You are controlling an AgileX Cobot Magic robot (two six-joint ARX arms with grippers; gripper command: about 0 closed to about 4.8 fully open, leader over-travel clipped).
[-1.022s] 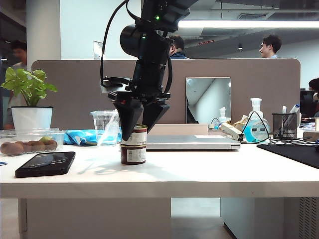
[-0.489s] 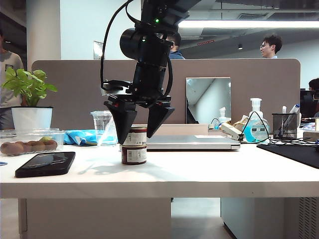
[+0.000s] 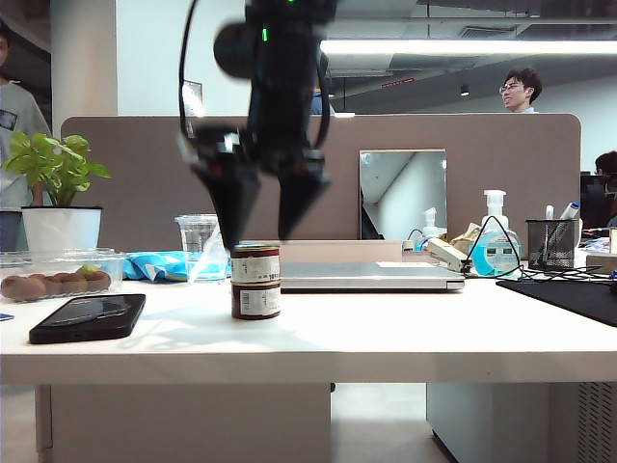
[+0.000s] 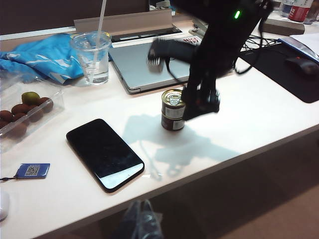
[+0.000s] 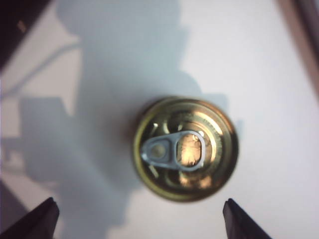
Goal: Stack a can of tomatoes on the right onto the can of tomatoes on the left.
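Two tomato cans stand stacked near the table's middle: the upper can (image 3: 255,263) rests upright on the lower can (image 3: 255,301). My right gripper (image 3: 261,238) hangs open just above the stack, touching neither can. The right wrist view looks straight down on the upper can's gold lid (image 5: 185,148), and the right gripper (image 5: 141,221) has its two fingertips spread wide on either side. From the left wrist view the stack (image 4: 173,110) stands free beside the dark right arm. My left gripper (image 4: 142,224) sits higher than the table top, fingers together and holding nothing.
A black phone (image 3: 89,316) lies left of the stack. A clear cup (image 3: 202,246) stands further back, and a tray of kiwis (image 3: 53,275) stands further left. A closed laptop (image 3: 371,276) lies behind the stack. A sanitizer bottle (image 3: 496,241) and pen holder (image 3: 552,241) stand far right.
The right gripper's fingers spread off the upper can, then the gripper rose clear above the stack. The upper can stayed on the lower one.
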